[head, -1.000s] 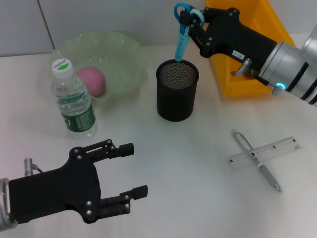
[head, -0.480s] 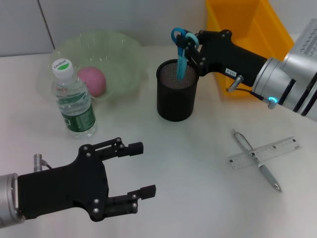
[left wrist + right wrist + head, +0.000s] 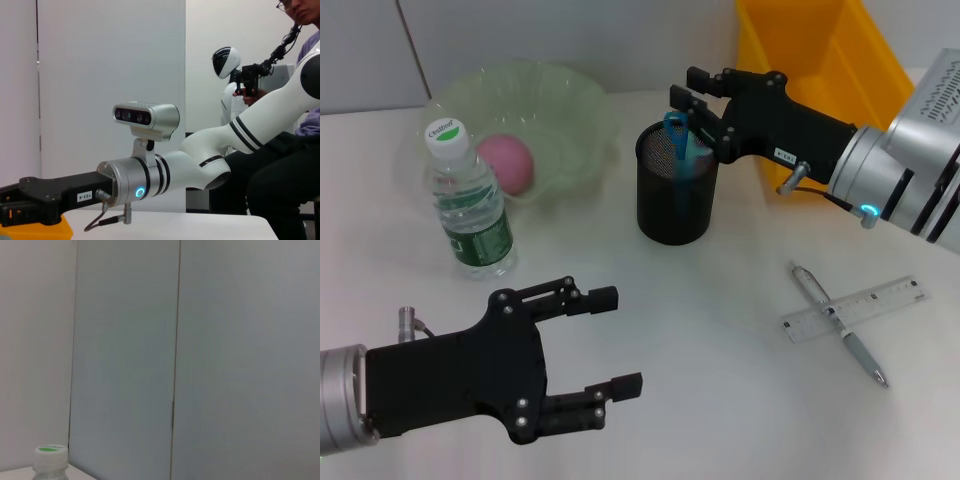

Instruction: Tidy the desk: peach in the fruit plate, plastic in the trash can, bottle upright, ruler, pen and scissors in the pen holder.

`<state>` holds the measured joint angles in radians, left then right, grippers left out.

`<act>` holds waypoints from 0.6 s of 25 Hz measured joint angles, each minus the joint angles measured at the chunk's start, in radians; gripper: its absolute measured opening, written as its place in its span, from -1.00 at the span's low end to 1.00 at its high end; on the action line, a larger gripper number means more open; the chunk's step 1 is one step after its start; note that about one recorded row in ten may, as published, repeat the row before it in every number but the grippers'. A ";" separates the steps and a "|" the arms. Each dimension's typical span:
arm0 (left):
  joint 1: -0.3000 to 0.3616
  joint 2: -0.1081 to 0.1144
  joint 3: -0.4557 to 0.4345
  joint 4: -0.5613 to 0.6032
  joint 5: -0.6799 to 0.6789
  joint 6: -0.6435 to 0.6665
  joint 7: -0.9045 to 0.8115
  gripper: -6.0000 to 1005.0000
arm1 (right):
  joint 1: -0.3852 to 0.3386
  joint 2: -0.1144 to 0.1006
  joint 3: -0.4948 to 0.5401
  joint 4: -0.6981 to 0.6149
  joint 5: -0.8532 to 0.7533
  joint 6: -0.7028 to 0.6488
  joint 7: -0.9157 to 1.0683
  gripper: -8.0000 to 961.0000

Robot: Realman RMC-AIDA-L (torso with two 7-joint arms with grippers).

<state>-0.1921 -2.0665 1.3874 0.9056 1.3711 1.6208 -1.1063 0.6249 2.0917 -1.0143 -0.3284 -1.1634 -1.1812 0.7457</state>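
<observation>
Blue scissors [image 3: 676, 133] stand in the black mesh pen holder [image 3: 677, 190], their handles at its rim. My right gripper [image 3: 684, 90] hovers open just above and behind that rim, clear of the scissors. A pink peach [image 3: 505, 163] lies in the pale green fruit plate [image 3: 565, 100]. Beside it the bottle [image 3: 468, 200] stands upright; its cap [image 3: 50, 454] also shows in the right wrist view. A pen [image 3: 838, 322] lies across the ruler [image 3: 865, 304] at the right. My left gripper [image 3: 610, 342] hangs open at the front left, empty.
A yellow bin [image 3: 820, 70] stands behind my right arm, and its corner [image 3: 35, 232] shows in the left wrist view. People and another robot are beyond the table in that view.
The scissors went down from above the pen holder into it and my right gripper let them go. My left gripper drifted slightly right.
</observation>
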 joint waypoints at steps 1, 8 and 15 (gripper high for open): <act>0.000 0.000 0.000 0.000 0.000 0.000 0.000 0.48 | -0.001 0.000 0.000 -0.001 -0.001 -0.001 0.001 -0.57; -0.003 0.000 -0.002 -0.004 0.000 0.002 0.000 0.48 | -0.012 -0.005 0.000 -0.024 -0.003 -0.039 0.042 -0.24; 0.005 0.004 -0.012 -0.010 0.000 -0.001 0.006 0.48 | -0.115 -0.016 0.002 -0.324 -0.132 -0.116 0.402 0.38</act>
<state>-0.1874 -2.0628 1.3753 0.8959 1.3715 1.6198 -1.1003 0.5097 2.0760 -1.0126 -0.6524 -1.2950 -1.2972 1.1472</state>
